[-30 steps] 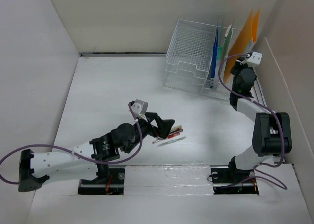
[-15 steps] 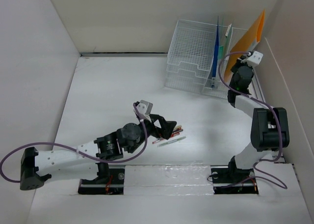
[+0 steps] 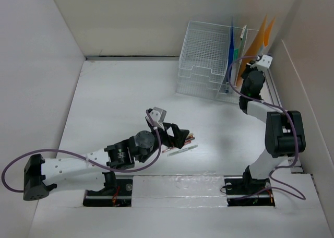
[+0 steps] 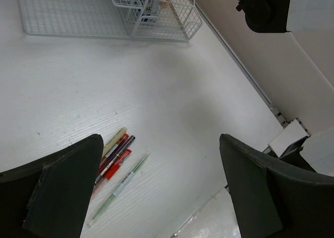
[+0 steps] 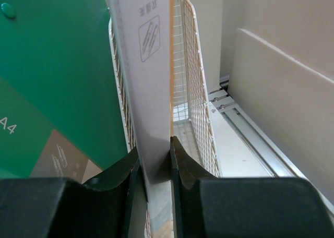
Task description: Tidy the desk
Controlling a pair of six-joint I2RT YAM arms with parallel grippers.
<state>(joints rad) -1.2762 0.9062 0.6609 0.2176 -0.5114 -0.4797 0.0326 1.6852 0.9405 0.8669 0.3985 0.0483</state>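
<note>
Desk, large, flat and matte white, is seen from above, boxed in by white panel walls. At its far right corner a white wire-mesh file organizer is stood, with upright folders filed in its right-hand slots. Near the middle of the near edge a small cluster of red, black and beige pens is laid, with one green-and-clear pen just beside it.

The right gripper is clamped on a thin white-faced, orange-edged folder, which is held upright at the organizer's rightmost slot, next to a green folder. The left gripper is poised over the pens with its jaws wide apart and nothing between them.

Filing the folder appears to be the step in hand, and the pens seem to be waiting. Next, the folder would need to be lowered straight into the slot and released, and the left jaws dropped around the pens.

Little room is left at the right, where the arm is crowded between organizer and wall. Bare desk is left open across the middle and the left side.
</note>
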